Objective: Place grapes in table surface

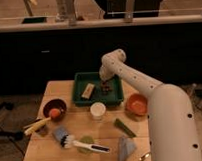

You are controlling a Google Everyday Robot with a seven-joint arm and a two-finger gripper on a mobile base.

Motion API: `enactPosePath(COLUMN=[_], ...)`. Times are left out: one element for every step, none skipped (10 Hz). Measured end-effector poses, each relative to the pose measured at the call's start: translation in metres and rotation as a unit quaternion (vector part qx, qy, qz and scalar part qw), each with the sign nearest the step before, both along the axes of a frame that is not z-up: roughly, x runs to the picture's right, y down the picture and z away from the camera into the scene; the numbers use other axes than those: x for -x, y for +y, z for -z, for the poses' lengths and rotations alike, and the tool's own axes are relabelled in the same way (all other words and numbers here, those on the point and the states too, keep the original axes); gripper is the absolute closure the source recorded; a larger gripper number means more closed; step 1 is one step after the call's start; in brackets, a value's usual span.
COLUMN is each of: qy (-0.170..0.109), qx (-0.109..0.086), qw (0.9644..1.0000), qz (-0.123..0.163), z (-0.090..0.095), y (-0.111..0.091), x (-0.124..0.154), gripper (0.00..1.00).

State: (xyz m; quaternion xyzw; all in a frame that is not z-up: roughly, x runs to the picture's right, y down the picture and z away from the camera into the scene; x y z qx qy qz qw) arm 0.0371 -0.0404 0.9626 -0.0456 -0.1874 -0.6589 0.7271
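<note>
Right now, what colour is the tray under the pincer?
Green, seen in the camera view: the tray lies under the pincer, near the grapes.

Pale matt wooden table surface (72,153), gripper (105,84) over lumpy dark grapes (106,87) in green plastic-looking tray (80,98).
</note>
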Motion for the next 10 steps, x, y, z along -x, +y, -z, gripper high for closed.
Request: enactPosePath(qy=[0.0, 0.0, 0.0, 0.0, 0.0, 0.0, 0.0, 0.0, 0.0, 0.0], qx=[0.0, 0.0, 0.0, 0.0, 0.0, 0.0, 0.0, 0.0, 0.0, 0.0], qw=[1.0, 1.0, 1.0, 1.0, 1.0, 1.0, 1.0, 1.0, 1.0, 1.0], qz=[0.0, 0.0, 0.0, 0.0, 0.0, 0.0, 0.0, 0.0, 0.0, 0.0], z=[0.0, 0.0, -0.0001, 0.0, 0.0, -0.0002, -0.0002, -0.0001, -0.0002, -0.0002], y=[0.0, 0.0, 0.0001, 0.0001, 0.0001, 0.0003, 0.0002, 0.0002, 0.0003, 0.0002], x=[-0.0001, 0.0, 0.0, 0.0001, 0.0001, 0.0001, 0.0002, 0.0003, 0.0003, 0.0003], gripper=[0.9, 0.8, 0.72, 0.6, 0.52, 0.43, 0.32, 0.22, 0.2, 0.2])
